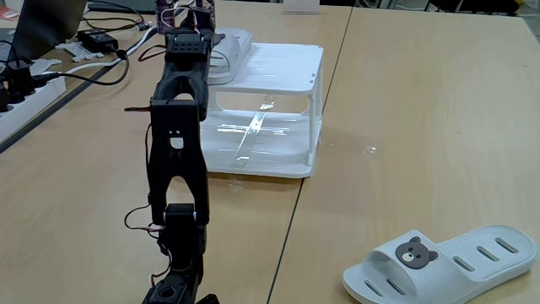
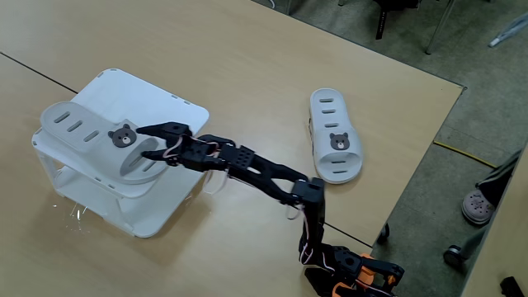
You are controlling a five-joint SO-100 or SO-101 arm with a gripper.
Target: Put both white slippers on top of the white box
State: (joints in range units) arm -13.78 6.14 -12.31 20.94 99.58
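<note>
**One slipper up, one on the table**

No writing can be read; the gripper [image 2: 147, 140] is part open around the toe end of one white slipper [image 2: 95, 144] on the white box [image 2: 177, 107]; the other slipper [image 2: 334, 144] lies well behind the arm, on the table [image 2: 247, 66]; each has a bear face.

A light wooden table [image 1: 405, 110] made of joined panels fills the scene. Beyond its right edge in a fixed view lies grey speckled floor [image 2: 487, 49] — dark chair legs [image 2: 404, 16] stand there, a yellow cable [image 2: 462, 153] nearby.
</note>
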